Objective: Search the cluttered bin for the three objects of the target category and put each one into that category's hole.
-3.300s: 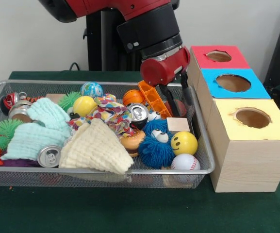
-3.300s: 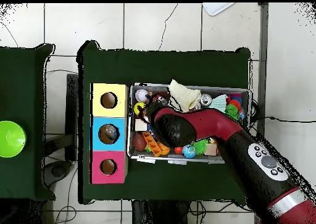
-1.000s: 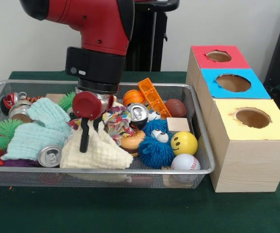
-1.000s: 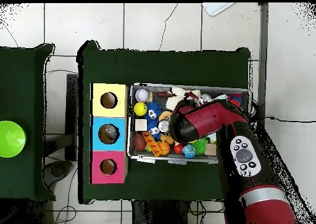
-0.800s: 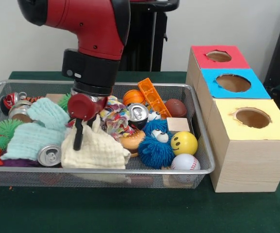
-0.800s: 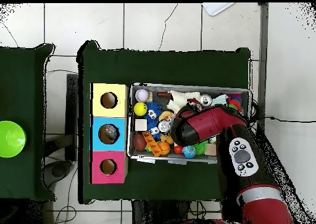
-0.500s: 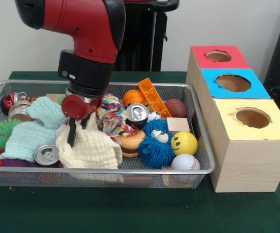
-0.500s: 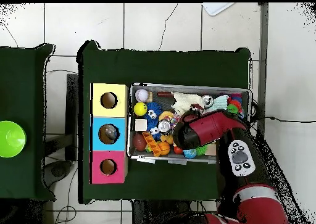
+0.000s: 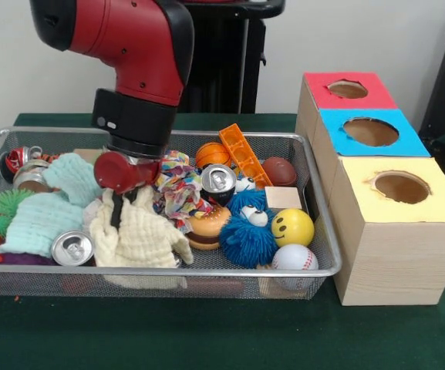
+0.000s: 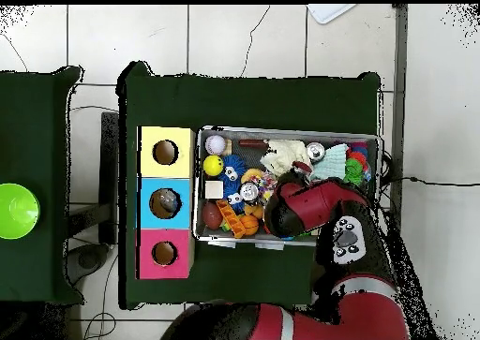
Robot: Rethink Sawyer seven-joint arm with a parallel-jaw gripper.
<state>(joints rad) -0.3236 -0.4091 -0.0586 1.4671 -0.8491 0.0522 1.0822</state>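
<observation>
Hand point(image 9: 120, 206) closed on the bunched cream cloth point(image 9: 141, 237) in the wire bin point(image 9: 299, 150) w/ mint cloth point(image 9: 41, 220) & can point(image 9: 72, 247) just beside (3 holed boxes point(image 9: 396, 231) on desk point(image 9: 222, 331) nearby).

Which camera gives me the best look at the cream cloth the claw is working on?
The front view. There the cream cloth lies bunched at the wire bin's near wall, with the claw reaching down into it. The overhead view shows only a small pale patch beside the red arm, which covers the claw.
</observation>
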